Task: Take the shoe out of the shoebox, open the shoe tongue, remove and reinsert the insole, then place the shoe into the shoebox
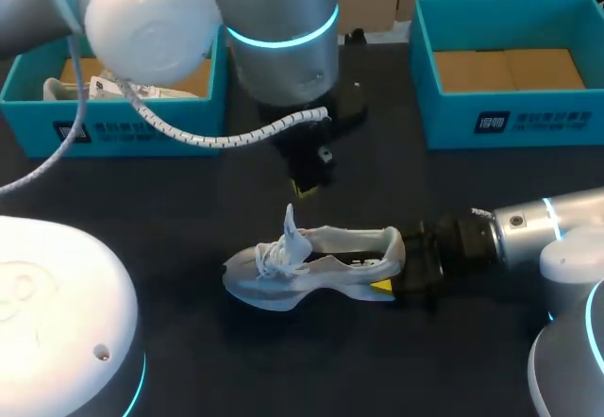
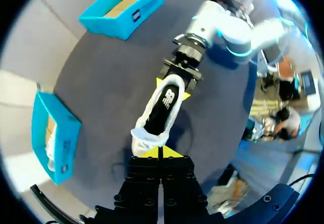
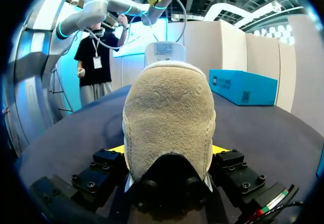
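Your dark table (image 1: 189, 341) carries everything. Directions below are clock-face in the head view, taken from the shoe.

The left arm (image 1: 283, 30) comes down from 11 o'clock and fills the stretch between the two boxes. The right arm (image 1: 528, 228) lies low along the table from 3 o'clock.

The left shoebox (image 1: 132, 120) sits at 10 o'clock by the far edge, with something white inside that you cannot make out. The right shoebox (image 1: 510, 120) sits at 1 o'clock, also at the far edge, showing only its brown floor. Both are well apart from the shoe.

The shoe (image 1: 302, 271) lies out of the boxes near the table's middle, sole down, toe toward 9 o'clock and heel toward 3. Bare table runs from 5 round to 9 o'clock, with more between the shoe and the left shoebox.

The right gripper (image 1: 401, 271) is clamped on the heel; in the right wrist view a yellow tip shows on each side of it.

The left gripper (image 1: 304, 188) hangs at 12 o'clock, well above the upright tongue (image 1: 290, 221). In its own wrist view its yellow tips are pressed together, clenched, with the shoe's front ahead.
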### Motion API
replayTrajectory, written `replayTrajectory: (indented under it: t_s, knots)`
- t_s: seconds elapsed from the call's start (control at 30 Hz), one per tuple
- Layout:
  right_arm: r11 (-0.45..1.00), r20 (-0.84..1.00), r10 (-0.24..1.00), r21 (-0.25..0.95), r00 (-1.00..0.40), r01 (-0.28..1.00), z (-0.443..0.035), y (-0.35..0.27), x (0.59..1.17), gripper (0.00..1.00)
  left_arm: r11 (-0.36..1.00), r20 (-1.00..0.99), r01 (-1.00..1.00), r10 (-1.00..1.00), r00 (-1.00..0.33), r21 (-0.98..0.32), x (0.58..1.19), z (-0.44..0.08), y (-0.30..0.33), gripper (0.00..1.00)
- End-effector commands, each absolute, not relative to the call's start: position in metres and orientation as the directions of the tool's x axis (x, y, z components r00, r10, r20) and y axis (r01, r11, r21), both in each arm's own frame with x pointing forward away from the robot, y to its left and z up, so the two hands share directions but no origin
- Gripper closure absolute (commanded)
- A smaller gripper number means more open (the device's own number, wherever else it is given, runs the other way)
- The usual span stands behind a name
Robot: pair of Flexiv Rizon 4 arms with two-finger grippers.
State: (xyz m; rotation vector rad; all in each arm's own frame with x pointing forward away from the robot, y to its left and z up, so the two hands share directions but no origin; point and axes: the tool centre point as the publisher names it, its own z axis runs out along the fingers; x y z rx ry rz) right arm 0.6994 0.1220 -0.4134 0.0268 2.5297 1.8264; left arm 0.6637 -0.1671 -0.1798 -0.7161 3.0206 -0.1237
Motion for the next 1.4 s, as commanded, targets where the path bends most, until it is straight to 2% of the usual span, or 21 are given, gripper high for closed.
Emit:
replayTrajectory:
  t_s: [0.03, 0.23, 0.37, 0.4, 0.5, 0.6, 0.63, 1.0, 1.23, 1.4]
  knots:
    - [0.317, -0.008, 0.027, 0.949, -1.0, 0.001, -0.416, 0.124, 0.699, 1.0, 0.918, -0.049, -0.393, -0.396, -0.917, -0.057, 0.664, -0.177, -0.173, 1.0]
    - [0.317, -0.008, 0.027, 0.949, -1.0, 0.001, -0.416, 0.124, 0.699, 1.0, 0.918, -0.049, -0.393, -0.396, -0.917, -0.057, 0.664, -0.177, -0.173, 1.0]
    - [0.317, -0.008, 0.027, 0.949, -1.0, 0.001, -0.416, 0.124, 0.699, 1.0, 0.983, 0.096, -0.095, -0.08, -0.992, -0.157, 0.679, -0.201, -0.182, 1.0]
    - [0.317, -0.008, 0.027, 0.949, -1.0, 0.001, -0.416, 0.124, 0.699, 1.0, 0.98, 0.102, -0.132, -0.118, -0.988, -0.146, 0.687, -0.209, -0.186, 1.0]
    - [0.317, -0.008, 0.027, 0.949, -1.0, 0.001, -0.416, 0.124, 0.699, 1.0, 0.988, 0.109, -0.074, -0.06, -0.992, -0.132, 0.695, -0.228, -0.194, 1.0]
    - [0.317, -0.008, 0.027, 0.949, -1.0, 0.001, -0.416, 0.124, 0.699, 1.0, 0.981, 0.149, 0.052, 0.081, -0.986, -0.185, 0.702, -0.247, -0.198, 1.0]
    - [0.317, -0.008, 0.027, 0.949, -1.0, 0.001, -0.416, 0.124, 0.699, 1.0, 0.954, 0.167, 0.169, 0.213, -0.963, -0.246, 0.703, -0.253, -0.197, 1.0]
    - [0.317, -0.008, 0.027, 0.949, -1.0, 0.001, -0.416, 0.124, 0.699, 1.0, 0.954, 0.167, 0.169, 0.213, -0.963, -0.246, 0.703, -0.253, -0.197, 1.0]
    - [0.317, -0.008, 0.027, 0.949, -1.0, 0.001, -0.416, 0.124, 0.699, 1.0, 0.956, 0.198, 0.188, 0.234, -0.952, -0.225, 0.692, -0.288, -0.222, 1.0]
    - [0.317, -0.008, 0.027, 0.949, -1.0, 0.001, -0.416, 0.124, 0.699, 1.0, 0.95, 0.194, 0.223, 0.266, -0.944, -0.218, 0.687, -0.289, -0.226, 1.0]
